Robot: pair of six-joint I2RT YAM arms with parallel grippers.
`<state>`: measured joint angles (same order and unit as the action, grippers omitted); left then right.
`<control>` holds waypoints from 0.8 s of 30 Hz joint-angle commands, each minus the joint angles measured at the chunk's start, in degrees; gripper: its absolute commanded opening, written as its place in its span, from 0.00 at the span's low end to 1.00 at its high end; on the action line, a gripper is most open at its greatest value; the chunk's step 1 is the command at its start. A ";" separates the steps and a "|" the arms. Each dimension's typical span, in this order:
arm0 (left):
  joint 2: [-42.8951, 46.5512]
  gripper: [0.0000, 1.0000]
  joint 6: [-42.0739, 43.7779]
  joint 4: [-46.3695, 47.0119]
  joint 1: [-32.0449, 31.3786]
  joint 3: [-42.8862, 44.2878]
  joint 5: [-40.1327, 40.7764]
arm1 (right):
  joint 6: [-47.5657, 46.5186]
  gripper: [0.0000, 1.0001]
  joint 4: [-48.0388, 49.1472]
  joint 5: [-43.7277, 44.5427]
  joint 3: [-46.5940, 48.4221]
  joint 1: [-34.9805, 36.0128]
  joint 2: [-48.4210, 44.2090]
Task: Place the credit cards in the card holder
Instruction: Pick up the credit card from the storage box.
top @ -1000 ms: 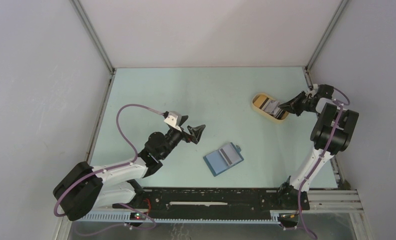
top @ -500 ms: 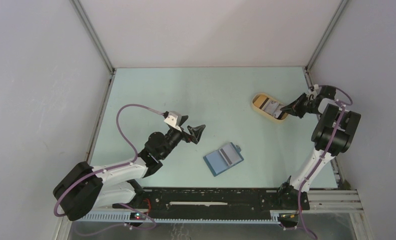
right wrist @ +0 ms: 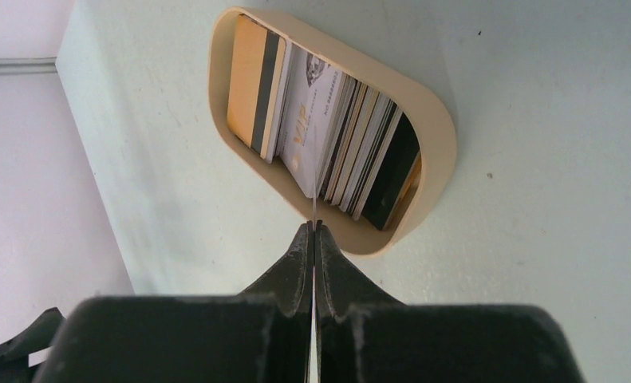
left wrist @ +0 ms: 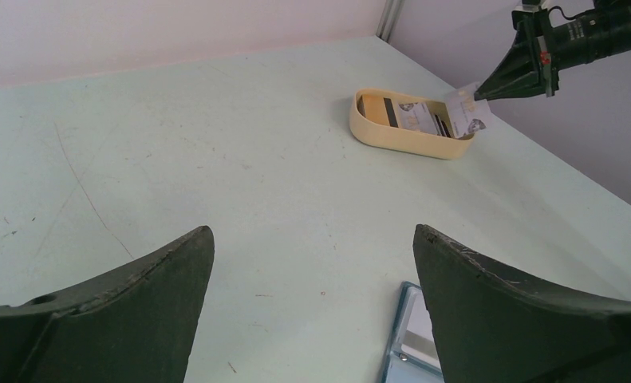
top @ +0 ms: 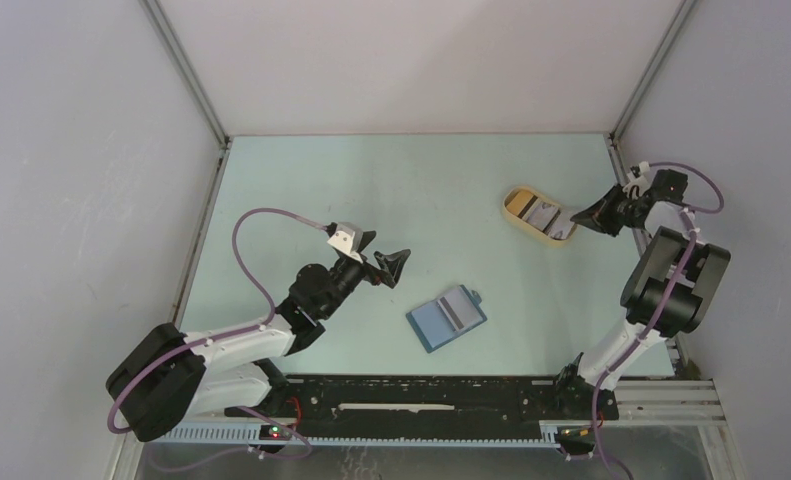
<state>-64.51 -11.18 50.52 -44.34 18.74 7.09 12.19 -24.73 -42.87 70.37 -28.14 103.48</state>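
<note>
My right gripper (top: pixel 581 217) is shut on one whitish credit card (left wrist: pixel 465 112) and holds it just above the near-right end of the tan oval tray (top: pixel 516 197). In the right wrist view the card (right wrist: pixel 314 203) shows edge-on between the closed fingertips of the gripper (right wrist: pixel 313 226). Several more cards (right wrist: pixel 328 136) stand on edge in the tray (right wrist: pixel 435 120). The teal-blue card holder (top: pixel 447 317) lies open on the table at the centre front. My left gripper (top: pixel 383 262) is open and empty, left of the holder. The holder's corner shows in the left wrist view (left wrist: pixel 412 343).
The grey enclosure walls stand close on the left, the right and at the back. The right arm's elbow (top: pixel 676 270) sits near the right wall. A black rail (top: pixel 421 395) runs along the front edge.
My right gripper has drawn back to the right, away from the tray's middle, with the card in it. The left arm and the card holder have not moved.
</note>
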 commanded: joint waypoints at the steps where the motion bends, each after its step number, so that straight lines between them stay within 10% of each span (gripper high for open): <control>1: 0.53 1.00 -0.51 2.98 0.10 -0.42 -0.50 | -3.79 0.00 -2.33 -0.65 -1.38 -1.14 -3.63; 14: 1.32 1.00 0.89 6.11 0.06 -2.02 -6.34 | -28.54 0.00 -12.76 -21.50 -5.24 0.63 -17.07; 24: 1.44 1.00 -6.40 5.46 -0.01 -1.77 -26.38 | -61.91 0.00 -33.42 -26.41 -6.35 20.50 -28.65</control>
<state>-64.40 -12.82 53.71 -44.34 18.28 -9.37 -32.38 -47.92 -64.82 64.86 -14.22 80.07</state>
